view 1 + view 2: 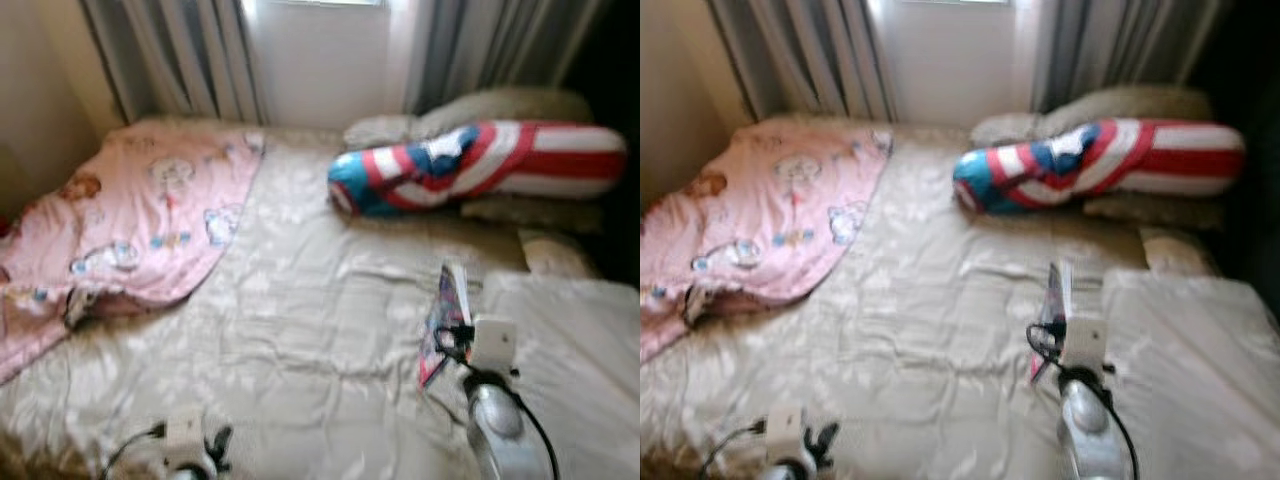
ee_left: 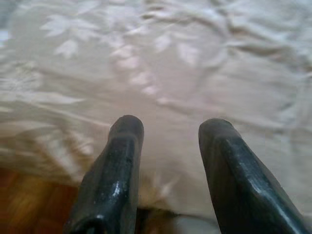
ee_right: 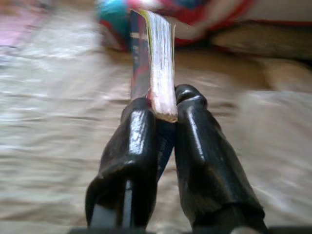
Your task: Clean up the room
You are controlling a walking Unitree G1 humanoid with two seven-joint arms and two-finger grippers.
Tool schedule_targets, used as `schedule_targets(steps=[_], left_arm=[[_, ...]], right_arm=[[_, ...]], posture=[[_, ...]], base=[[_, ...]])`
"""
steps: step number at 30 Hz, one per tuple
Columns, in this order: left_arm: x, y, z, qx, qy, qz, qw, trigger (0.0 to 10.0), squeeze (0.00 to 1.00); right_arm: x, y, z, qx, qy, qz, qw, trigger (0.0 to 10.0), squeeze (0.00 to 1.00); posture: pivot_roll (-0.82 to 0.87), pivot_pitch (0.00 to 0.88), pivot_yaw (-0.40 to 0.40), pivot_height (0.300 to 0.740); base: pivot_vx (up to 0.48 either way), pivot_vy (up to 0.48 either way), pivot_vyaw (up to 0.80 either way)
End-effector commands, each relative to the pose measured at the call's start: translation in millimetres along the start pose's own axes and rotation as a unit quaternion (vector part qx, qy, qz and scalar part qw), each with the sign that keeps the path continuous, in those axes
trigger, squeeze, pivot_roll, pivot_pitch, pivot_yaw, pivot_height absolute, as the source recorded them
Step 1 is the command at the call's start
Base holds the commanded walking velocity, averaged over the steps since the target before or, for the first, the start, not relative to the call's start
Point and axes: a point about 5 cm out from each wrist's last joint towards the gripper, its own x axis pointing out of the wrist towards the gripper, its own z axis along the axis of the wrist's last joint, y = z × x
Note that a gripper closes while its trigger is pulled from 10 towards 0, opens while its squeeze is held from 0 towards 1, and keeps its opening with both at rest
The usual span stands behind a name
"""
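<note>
Right tool (image 3: 163, 114), fingers pressed on the lower edge of a book (image 3: 155, 63) held upright above the bed (image 1: 300, 330); left tool (image 2: 170, 131), fingers spread and empty, low over the bed's near edge. Beyond the book lie a striped pillow (image 1: 470, 165) and, far to its left, a pink blanket (image 1: 140, 220). The pinch is narrow, so carrying the book slowly and upright should keep it from pivoting.

Bedroom, daytime: a bed (image 1: 300, 330) under a cream leaf-patterned cover (image 2: 161, 73) spans the room, w/ grey striped curtains (image 1: 180, 60) either side of a bright window (image 1: 320, 50) at its head. Daylight washes out the centre (pane itself overexposed). Beige wall (image 1: 40, 90) at left; right side in deep shadow. Wood floor (image 2: 29, 204) shows at the bed's edge.
</note>
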Motion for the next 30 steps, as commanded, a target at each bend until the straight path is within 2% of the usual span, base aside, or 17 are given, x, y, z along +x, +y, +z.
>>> schedule_targets(steps=[1,3,6,8,14,18,19,22,26,30], left_arm=[[1.5,-7.4,2,-0.004,-0.008,-0.01,1.0,10.0,0.0],[2.0,-8.2,4,-0.005,-0.016,-0.012,1.0,10.0,0.0],[5.5,-13.0,22,-0.011,-0.067,-0.028,0.997,10.0,0.0],[6.4,-13.6,28,-0.012,-0.084,-0.032,0.996,10.0,0.0],[7.6,-10.5,49,-0.009,-0.137,-0.034,0.99,10.0,0.0],[5.4,-7.9,73,-0.003,-0.201,-0.033,0.979,10.0,0.0],[2.5,-8.8,87,0.001,-0.238,-0.035,0.971,10.0,0.0],[-4.4,-12.6,108,0.018,-0.288,-0.044,0.957,10.0,0.0],[-12.2,-14.9,122,0.013,-0.321,-0.046,0.946,10.0,0.0],[-15.8,-19.7,127,0.012,-0.327,-0.052,0.944,10.0,0.0]], right_arm=[[0.2,-9.8,5,-0.003,-0.014,-0.011,1.0,10.0,0.0],[0.1,-9.3,6,-0.002,-0.016,-0.009,1.0,10.0,0.0],[-0.7,-7.7,7,0.005,-0.023,-0.003,1.0,10.0,0.0],[-1.2,-7.2,8,0.009,-0.027,0.0,1.0,10.0,0.0],[-1.5,-7.0,7,0.006,-0.023,0.001,1.0,10.0,0.0],[-2.2,-5.7,7,0.009,-0.025,0.004,1.0,10.0,0.0],[-2.4,-5.1,7,0.011,-0.024,0.006,1.0,10.0,0.0],[-2.7,-3.7,7,0.014,-0.023,0.014,1.0,10.0,0.0],[-2.3,-3.5,9,0.018,-0.03,0.019,0.999,10.0,0.0],[-0.6,-1.8,15,0.033,-0.042,0.024,0.998,10.0,0.0]], posture=[[0.05,0.008,-0.026,0.74],[0.05,0.008,-0.028,0.74],[0.05,0.011,-0.028,0.74],[0.05,0.013,-0.028,0.74],[0.06,0.017,-0.027,0.74],[0.05,0.018,-0.025,0.74],[0.05,0.019,-0.025,0.74],[0.05,0.02,-0.027,0.74],[0.04,0.023,-0.027,0.74],[0.04,0.025,-0.027,0.74]], base=[[0.0,0.0,0.0],[0.0,0.0,0.0],[0.0,0.0,0.0],[0.0,0.0,0.0],[0.0,0.0,0.0],[0.0,0.0,0.0],[0.0,0.0,0.0],[0.0,0.0,0.0],[0.0,0.0,0.0],[0.0,0.0,0.0]])
